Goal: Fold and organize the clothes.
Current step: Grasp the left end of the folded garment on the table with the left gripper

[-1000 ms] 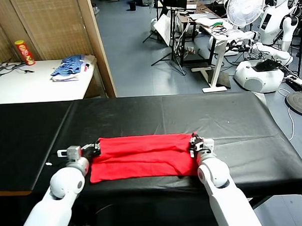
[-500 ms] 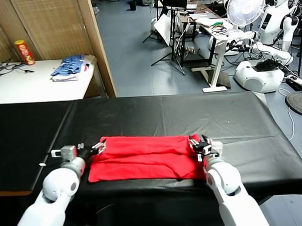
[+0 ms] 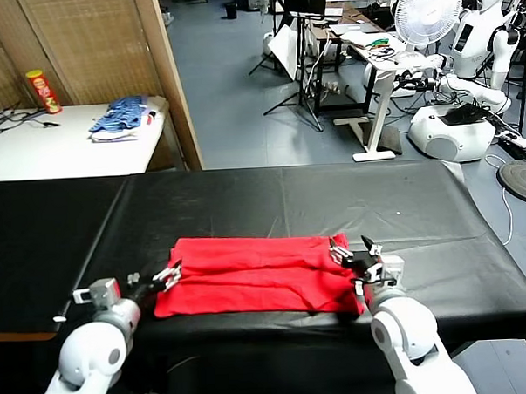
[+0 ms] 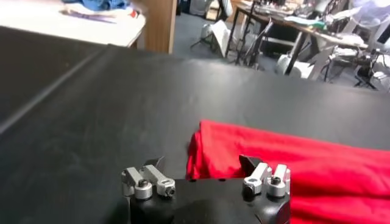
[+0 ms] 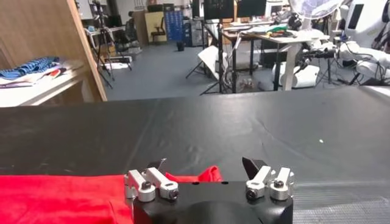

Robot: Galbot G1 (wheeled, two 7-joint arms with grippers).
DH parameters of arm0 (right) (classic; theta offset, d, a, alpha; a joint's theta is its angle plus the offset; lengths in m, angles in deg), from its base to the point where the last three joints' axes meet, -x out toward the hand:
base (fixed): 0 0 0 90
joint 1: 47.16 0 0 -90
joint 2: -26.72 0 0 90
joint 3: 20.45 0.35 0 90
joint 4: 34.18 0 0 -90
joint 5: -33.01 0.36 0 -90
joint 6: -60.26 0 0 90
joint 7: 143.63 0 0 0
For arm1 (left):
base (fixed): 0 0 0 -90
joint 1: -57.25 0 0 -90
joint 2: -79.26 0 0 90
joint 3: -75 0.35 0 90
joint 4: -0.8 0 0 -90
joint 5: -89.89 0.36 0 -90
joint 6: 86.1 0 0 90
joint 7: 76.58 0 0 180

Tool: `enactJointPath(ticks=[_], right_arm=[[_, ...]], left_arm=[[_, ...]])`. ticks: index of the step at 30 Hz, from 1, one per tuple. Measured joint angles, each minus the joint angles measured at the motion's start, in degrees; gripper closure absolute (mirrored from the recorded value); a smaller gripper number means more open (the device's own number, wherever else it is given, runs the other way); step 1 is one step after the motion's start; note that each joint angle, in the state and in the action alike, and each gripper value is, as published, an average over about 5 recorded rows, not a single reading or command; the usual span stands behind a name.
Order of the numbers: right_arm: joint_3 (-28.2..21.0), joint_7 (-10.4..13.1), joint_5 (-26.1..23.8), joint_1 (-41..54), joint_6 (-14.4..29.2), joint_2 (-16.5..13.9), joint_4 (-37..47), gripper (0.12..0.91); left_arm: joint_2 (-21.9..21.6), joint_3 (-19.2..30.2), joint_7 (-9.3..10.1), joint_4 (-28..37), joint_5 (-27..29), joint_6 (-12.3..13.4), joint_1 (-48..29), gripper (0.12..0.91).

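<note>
Lying folded, red T-shirt [image 3: 253,274] — between left gripper [image 3: 162,279] (open) and right gripper [image 3: 360,256].

Black table [image 3: 246,198] beyond the red T-shirt [image 3: 258,274] is bare, I've free passage there; both its ends also unobstructed.

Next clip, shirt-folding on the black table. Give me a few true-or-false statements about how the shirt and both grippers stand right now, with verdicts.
1. The red T-shirt lies folded into a long band on the black table. True.
2. The left gripper is clamped on the shirt. False: its jaws are open at the shirt's left end, holding nothing.
3. The right gripper is open at the shirt's right end. True.
4. The shirt hangs over the table's far edge. False: it lies flat near the near edge.
5. A blue-and-white pile sits on the white side table. True.
</note>
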Motion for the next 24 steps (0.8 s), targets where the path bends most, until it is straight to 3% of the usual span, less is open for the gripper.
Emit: enactJointPath(ticks=[4,12,15,21,24], right_arm=[[0.0,0.0,-0.3,-0.2,0.2,0.1,-0.1,0.227],[-0.3,-1.0,-2.2,-1.0,0.4,1.0,-0.9,0.227],[-0.4,-1.3,-2.6,-1.5,0.3,1.2,-1.7,0.227],[0.7,-1.2,-2.8,-2.7,0.2,1.1,-3.4,0.227],[1.2,-1.2,-2.9,-3.4,0.2,1.1,-4.3,0.227]], left_arm=[[1.1,0.4,-1.05,1.1,1.2,0.3,0.1,0.316],[2.3,1.6,-2.36,2.4,4.4,1.1,-0.4,0.755],[2.2,2.0,-2.61,2.8,7.1,1.6,-0.7,0.869],[0.3,1.4,-3.85,2.7,16.7,4.9,-0.2,0.877],[-2.1,0.0,-3.39,2.8,21.3,5.7,0.5,0.879]])
